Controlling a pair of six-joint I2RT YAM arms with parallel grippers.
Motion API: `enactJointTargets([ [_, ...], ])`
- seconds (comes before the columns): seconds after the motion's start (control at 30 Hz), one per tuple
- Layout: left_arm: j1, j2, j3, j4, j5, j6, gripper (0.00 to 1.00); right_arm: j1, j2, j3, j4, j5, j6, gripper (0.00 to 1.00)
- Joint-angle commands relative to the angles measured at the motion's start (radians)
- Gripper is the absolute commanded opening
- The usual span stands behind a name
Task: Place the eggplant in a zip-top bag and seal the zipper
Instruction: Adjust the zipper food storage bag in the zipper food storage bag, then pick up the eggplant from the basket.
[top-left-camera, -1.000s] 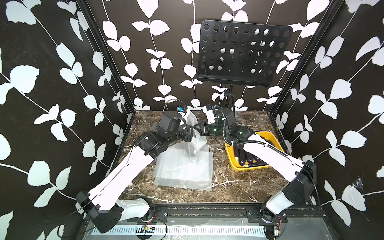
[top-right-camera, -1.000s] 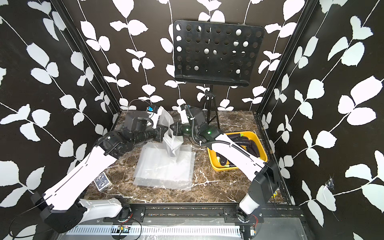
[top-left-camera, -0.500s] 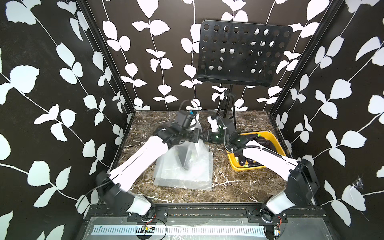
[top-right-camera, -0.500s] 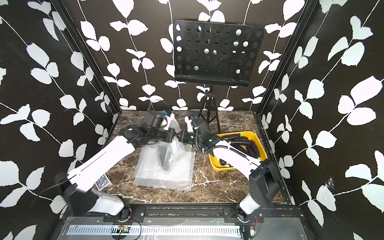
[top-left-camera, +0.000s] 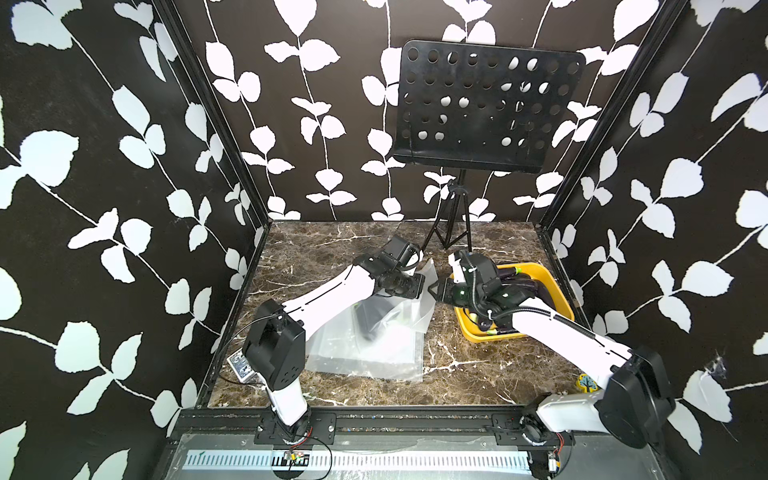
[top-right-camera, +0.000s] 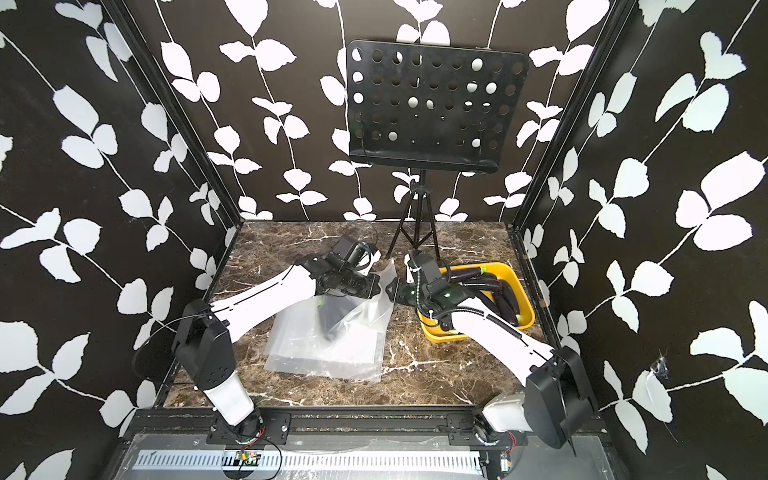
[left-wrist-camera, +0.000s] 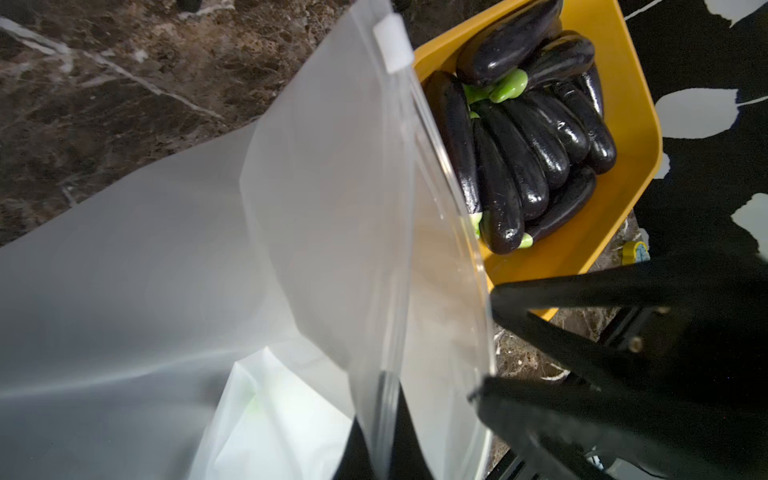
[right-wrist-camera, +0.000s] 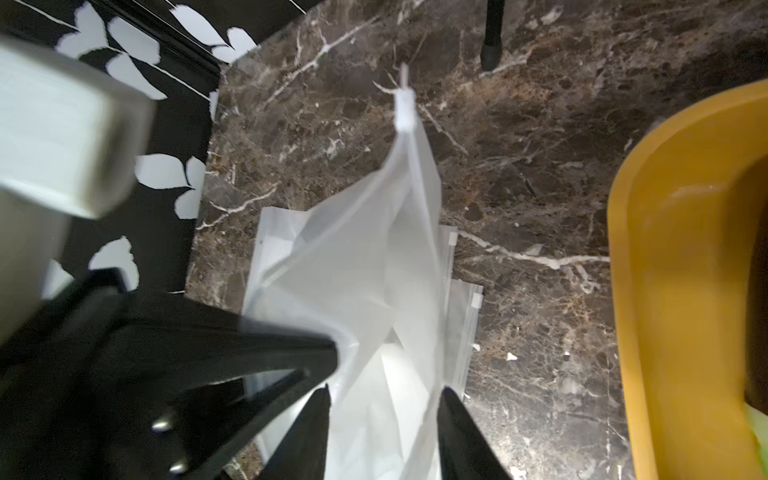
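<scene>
A frosted zip-top bag (top-left-camera: 399, 307) (top-right-camera: 361, 316) stands half raised over the marble table, with a dark eggplant (top-left-camera: 370, 318) (top-right-camera: 330, 322) showing through its lower part. My left gripper (top-left-camera: 419, 286) (left-wrist-camera: 382, 449) is shut on the bag's zipper strip. The white slider (left-wrist-camera: 392, 43) (right-wrist-camera: 405, 110) sits at the strip's far end. My right gripper (top-left-camera: 434, 291) (right-wrist-camera: 384, 395) is open just beside the left one, its fingers either side of the bag's edge. In the right wrist view the left gripper (right-wrist-camera: 291, 353) is the black shape alongside.
A yellow bin (top-left-camera: 559, 293) (left-wrist-camera: 623, 83) with several eggplants stands to the right, under my right arm. Spare flat bags (top-left-camera: 374, 361) lie under the raised one. A black music stand (top-left-camera: 486, 108) rises at the back, its tripod foot (right-wrist-camera: 490, 58) near the bag.
The right gripper has opened and let go of the bag edge. The left arm has swung in and lowered, bringing the bag and eggplant down onto the stack.
</scene>
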Motion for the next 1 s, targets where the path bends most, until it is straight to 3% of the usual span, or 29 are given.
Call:
enactJointTargets([
  [0.0, -0.009, 0.011, -0.022, 0.038, 0.028, -0.032, 0.00, -0.065, -0.056, 0.038, -0.069, 0.060, -0.058, 0.45],
  [0.13, -0.011, 0.014, -0.033, 0.059, 0.035, -0.045, 0.00, -0.154, -0.041, 0.026, -0.115, 0.155, -0.117, 0.47],
  [0.23, -0.019, 0.016, -0.029, 0.064, 0.038, -0.049, 0.00, -0.199, 0.050, 0.022, -0.115, 0.228, -0.172, 0.47],
  [0.5, -0.025, -0.016, -0.049, 0.065, 0.023, -0.040, 0.00, -0.201, 0.284, 0.025, -0.091, 0.343, -0.220, 0.46],
  [0.97, -0.025, -0.029, -0.080, 0.100, 0.027, -0.037, 0.00, -0.201, 0.393, 0.004, -0.062, 0.435, -0.236, 0.46],
])
